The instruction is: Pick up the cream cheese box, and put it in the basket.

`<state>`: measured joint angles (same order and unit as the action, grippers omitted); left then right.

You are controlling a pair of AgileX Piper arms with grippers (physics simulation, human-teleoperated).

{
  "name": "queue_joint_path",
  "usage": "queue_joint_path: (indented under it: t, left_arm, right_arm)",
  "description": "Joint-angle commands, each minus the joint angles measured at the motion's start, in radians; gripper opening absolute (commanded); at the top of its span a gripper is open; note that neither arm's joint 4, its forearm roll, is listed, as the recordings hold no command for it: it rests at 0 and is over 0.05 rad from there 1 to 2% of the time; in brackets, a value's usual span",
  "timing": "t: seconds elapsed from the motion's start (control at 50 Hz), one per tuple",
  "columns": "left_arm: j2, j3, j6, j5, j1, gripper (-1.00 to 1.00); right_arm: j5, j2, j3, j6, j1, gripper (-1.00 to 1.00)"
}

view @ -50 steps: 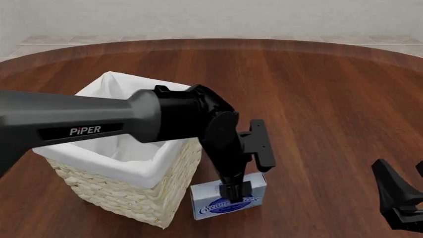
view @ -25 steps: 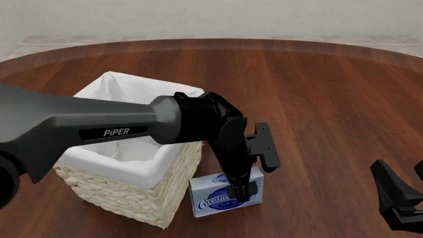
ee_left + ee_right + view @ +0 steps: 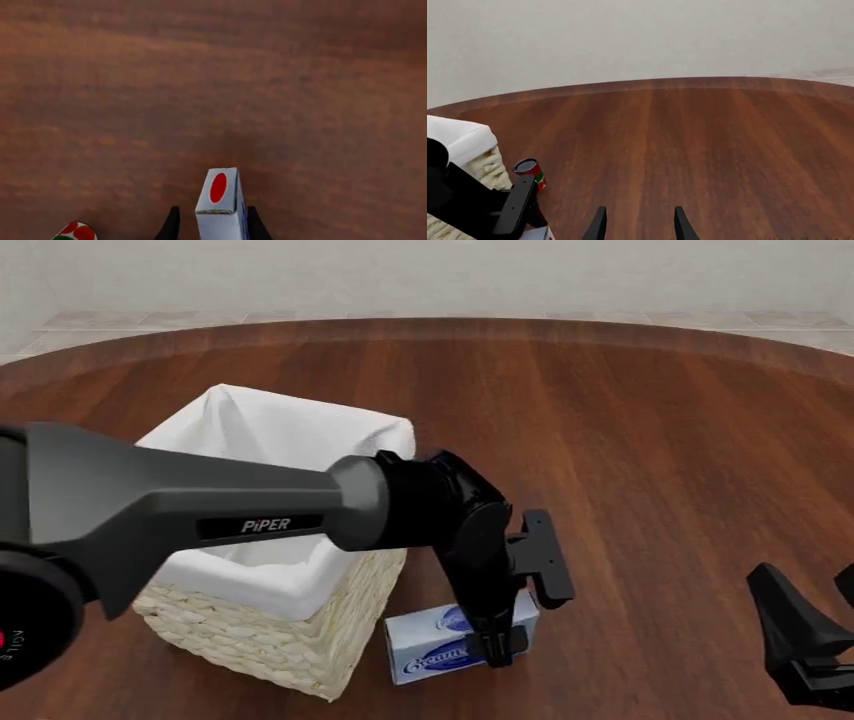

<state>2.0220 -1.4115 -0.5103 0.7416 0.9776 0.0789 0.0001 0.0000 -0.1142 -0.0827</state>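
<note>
Since the earlier frames the left arm has pushed further in from the surface's left side and its left pincer has dropped lower over the small flat pale blue-white cream cheese box, now straddling it. In the left wrist view the box, red oval on its end face, sits between the two dark fingertips, which lie close on either side; full contact I cannot tell. Box rests on the brown wooden surface near its near edge, just beside the large cream woven wicker basket with white cloth liner. Looks like grasp is about set, lift not yet done. Right pincer hangs idle, fingers apart, holding nothing. Small red-green can stands behind the box.
</note>
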Motion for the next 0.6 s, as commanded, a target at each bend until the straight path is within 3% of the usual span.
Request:
queue_joint_path:
  t: [0.02, 0.04, 0.06, 0.42, 0.6]
  left_arm:
    - [0.024, -0.012, -0.001, -0.001, -0.003, 1.0]
    - [0.023, -0.014, 0.001, 0.0, -0.003, 1.0]
    - [0.023, -0.015, 0.002, 0.001, -0.003, -1.0]
    - [0.002, -0.053, 0.034, 0.011, 0.008, -1.0]
    - [-0.057, -0.043, 0.091, 0.012, 0.056, -1.0]
  right_arm:
    - [0.002, 0.0, 0.0, -0.002, -0.001, 1.0]
    - [0.002, 0.0, 0.0, -0.001, -0.001, 1.0]
    - [0.002, 0.0, 0.0, -0.002, -0.001, 1.0]
    - [0.003, 0.0, 0.0, -0.002, -0.001, 1.0]
    - [0.003, 0.0, 0.0, -0.001, -0.001, 1.0]
